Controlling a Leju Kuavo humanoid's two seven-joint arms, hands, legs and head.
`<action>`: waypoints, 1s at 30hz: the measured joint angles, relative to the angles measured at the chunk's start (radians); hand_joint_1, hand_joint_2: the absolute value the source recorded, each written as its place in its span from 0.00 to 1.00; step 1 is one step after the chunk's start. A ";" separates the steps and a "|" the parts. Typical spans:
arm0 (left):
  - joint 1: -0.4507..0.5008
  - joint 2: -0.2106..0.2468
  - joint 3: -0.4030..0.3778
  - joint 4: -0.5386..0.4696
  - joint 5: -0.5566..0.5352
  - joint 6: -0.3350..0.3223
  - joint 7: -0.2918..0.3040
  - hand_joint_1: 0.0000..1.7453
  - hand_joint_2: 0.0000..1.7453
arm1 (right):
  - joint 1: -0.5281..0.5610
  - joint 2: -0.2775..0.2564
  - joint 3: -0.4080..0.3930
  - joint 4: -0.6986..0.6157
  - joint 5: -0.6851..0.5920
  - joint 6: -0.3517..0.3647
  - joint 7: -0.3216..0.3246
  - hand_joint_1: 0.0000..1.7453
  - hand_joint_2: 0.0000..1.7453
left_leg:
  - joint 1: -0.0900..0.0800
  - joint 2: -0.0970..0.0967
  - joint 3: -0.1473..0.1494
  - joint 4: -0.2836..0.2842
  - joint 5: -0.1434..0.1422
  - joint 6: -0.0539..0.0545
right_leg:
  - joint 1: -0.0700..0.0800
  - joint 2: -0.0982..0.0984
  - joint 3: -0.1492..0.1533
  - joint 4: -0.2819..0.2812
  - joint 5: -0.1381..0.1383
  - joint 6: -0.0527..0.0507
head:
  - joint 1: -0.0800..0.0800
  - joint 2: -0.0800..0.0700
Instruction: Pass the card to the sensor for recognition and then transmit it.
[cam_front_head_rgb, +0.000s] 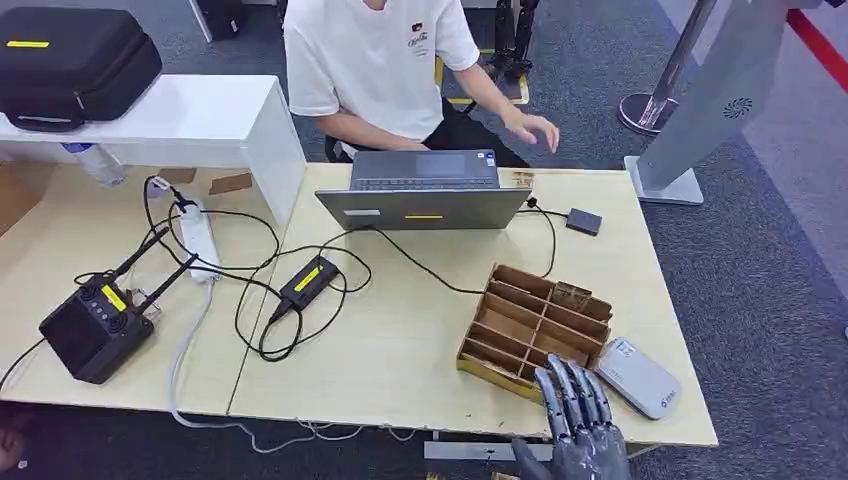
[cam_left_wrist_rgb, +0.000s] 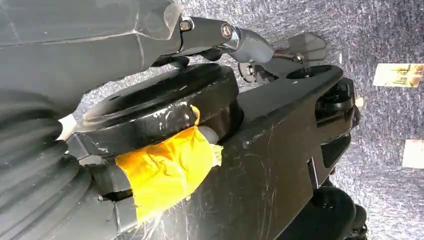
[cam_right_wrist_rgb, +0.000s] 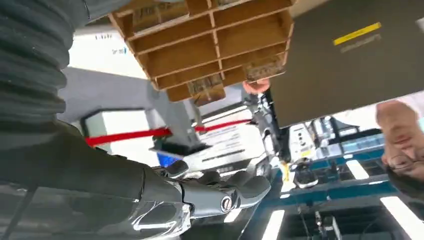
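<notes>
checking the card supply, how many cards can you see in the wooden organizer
1 card for sure, standing in the far right compartment of the wooden organizer. The right hand covers the near edge, so more may be hidden.

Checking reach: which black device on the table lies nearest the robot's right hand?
The small black square box beside the grey laptop; the others lie farther left of the right hand.

Right hand (cam_front_head_rgb: 578, 420) cut off at the head view's bottom edge, wrist out of frame; its fingers (cam_front_head_rgb: 567, 390) cover the near edge of the wooden divider tray (cam_front_head_rgb: 535, 322). Print on the grey card reader (cam_front_head_rgb: 637, 377) too small to read. Person (cam_front_head_rgb: 375, 60) cropped at the top edge, lower body hidden behind the laptop (cam_front_head_rgb: 425, 190). Black case (cam_front_head_rgb: 70, 60) clipped at the left edge.
</notes>
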 joint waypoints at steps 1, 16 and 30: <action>-0.001 0.000 -0.001 0.000 0.000 0.000 0.001 0.00 1.00 | -0.008 0.006 -0.007 0.003 0.012 0.000 0.009 0.00 1.00 | 0.000 0.000 0.000 0.000 0.000 0.000 | 0.000 0.000 0.000 0.000 0.000 0.000 | 0.000 0.000; -0.009 -0.006 -0.019 0.000 -0.018 0.008 0.021 0.00 1.00 | -0.120 0.023 -0.038 0.083 0.062 0.000 0.111 0.00 1.00 | 0.000 -0.001 0.000 0.000 0.000 0.000 | 0.000 0.000 0.000 0.000 0.000 0.000 | 0.000 0.000; -0.010 -0.005 -0.024 0.001 0.004 0.008 0.020 0.00 1.00 | -0.070 0.096 -0.125 0.114 -0.031 0.000 -0.107 0.00 1.00 | 0.000 -0.001 0.000 0.000 0.000 0.000 | 0.000 0.000 0.000 0.000 0.000 0.000 | 0.000 0.000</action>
